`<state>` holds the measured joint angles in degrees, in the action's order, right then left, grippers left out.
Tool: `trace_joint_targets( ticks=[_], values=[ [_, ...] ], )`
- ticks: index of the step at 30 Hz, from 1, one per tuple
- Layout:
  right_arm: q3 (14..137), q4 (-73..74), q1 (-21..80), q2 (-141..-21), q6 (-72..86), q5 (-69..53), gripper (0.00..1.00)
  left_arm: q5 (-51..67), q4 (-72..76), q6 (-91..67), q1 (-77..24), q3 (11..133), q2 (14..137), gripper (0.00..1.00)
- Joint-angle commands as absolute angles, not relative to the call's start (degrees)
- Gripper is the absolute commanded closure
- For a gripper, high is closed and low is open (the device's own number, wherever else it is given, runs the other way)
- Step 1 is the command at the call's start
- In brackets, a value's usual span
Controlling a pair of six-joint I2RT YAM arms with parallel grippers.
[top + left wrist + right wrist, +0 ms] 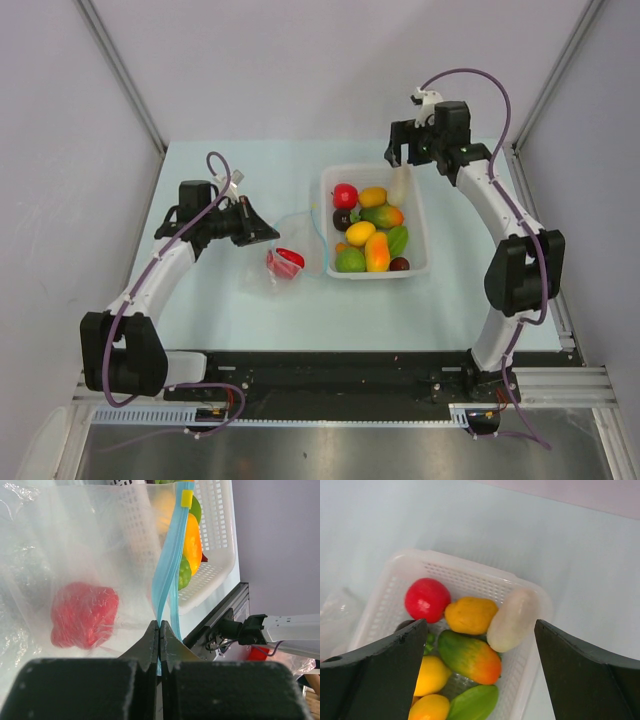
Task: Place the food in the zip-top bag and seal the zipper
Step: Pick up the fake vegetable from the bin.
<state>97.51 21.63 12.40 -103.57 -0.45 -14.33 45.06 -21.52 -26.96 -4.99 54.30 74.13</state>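
Left gripper [159, 625] is pinching the zipper [169, 565] at its near end, jaws closed on the blue strip, probably to keep the bag [75, 540] mouth lifted for loading. One red piece [84, 615] is lying inside the bag, just left of the basket [421, 225]. The other food [372, 237] is sitting in the basket. Right gripper [480, 627] is hovering wide open above it, likely lining up a pick. Crinkled film is blurring the red piece's shape, and the right fingers are by the basket's far right corner.

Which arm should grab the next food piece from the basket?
Right. The right hand hangs open above the basket, while the left hand is shut on the zipper, holding the bag.
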Motion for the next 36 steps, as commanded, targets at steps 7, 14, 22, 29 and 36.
trace_joint_targets(
  ticks=[7, 14, 22, 29, 36],
  values=[
    [99.5, 17.2, 12.8, -111.0, 4.1, -2.0, 0.18, 44.5, -21.1, -26.1, -4.8, 56.2, 74.1, 1.0],
    [99.8, 15.4, 13.3, -114.7, 3.8, -1.1, 0.18, 44.6, -21.4, -25.7, -4.8, 56.3, 74.4, 1.0],
    [101.0, 14.5, 14.1, -118.6, 2.8, -1.6, 0.19, 44.6, -21.4, -25.6, -4.8, 56.3, 74.8, 1.0],
    [101.1, 14.7, 14.8, -118.4, 2.4, -2.4, 0.42, 44.7, -21.6, -25.0, -4.8, 56.3, 75.1, 1.0],
    [101.0, 16.3, 14.8, -111.3, 1.5, -8.6, 1.0, 45.4, -22.2, -25.2, -4.8, 57.2, 75.0, 1.0]
  ],
)
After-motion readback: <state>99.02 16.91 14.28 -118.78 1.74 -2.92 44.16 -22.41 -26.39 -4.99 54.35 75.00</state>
